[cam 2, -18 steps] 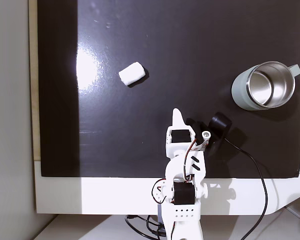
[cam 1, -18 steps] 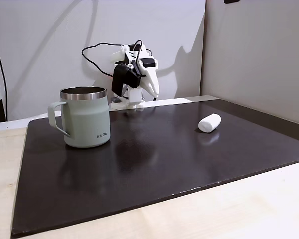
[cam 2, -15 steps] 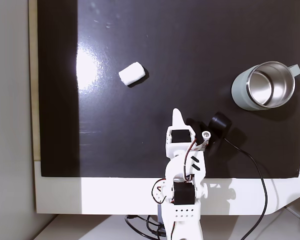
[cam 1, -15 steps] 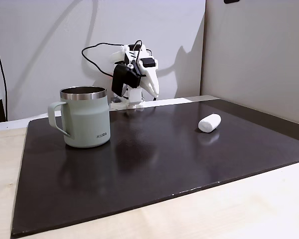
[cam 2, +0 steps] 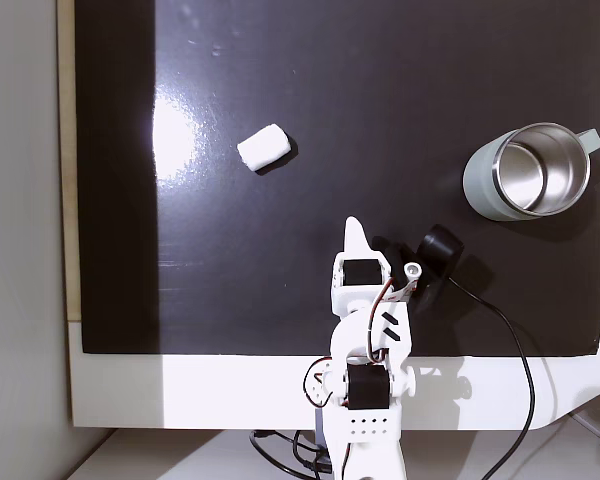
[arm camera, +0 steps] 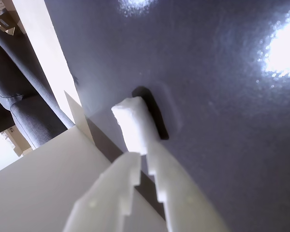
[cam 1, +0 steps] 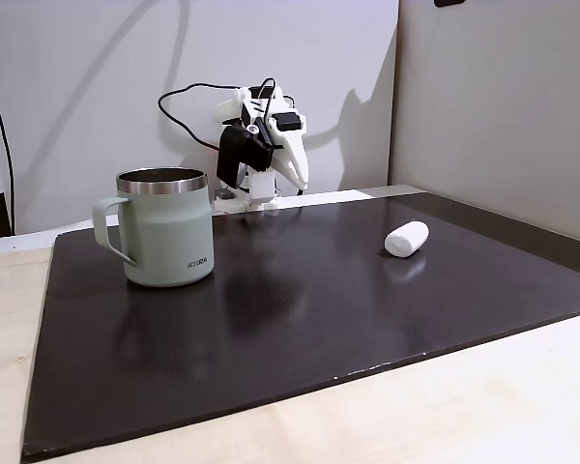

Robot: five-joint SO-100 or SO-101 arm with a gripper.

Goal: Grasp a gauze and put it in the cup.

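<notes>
Wrist view: claw (arm camera: 142,162), white toothed plastic, nearly closed, holding nothing; soft white gauze (arm camera: 130,123) beyond its tips on the glossy dark surface (arm camera: 222,96).

A fixed view: mint cup (cam 1: 167,228) (steel rim, side handle) upright, well apart from the cylindrical gauze (cam 1: 407,238).

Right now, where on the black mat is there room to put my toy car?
Plenty: the wide bare stretch between the gauze roll and the mint-green mug, and the whole far half of the black mat beyond them. It is crowded only near the arm, where the pincer and cable sit.
</notes>
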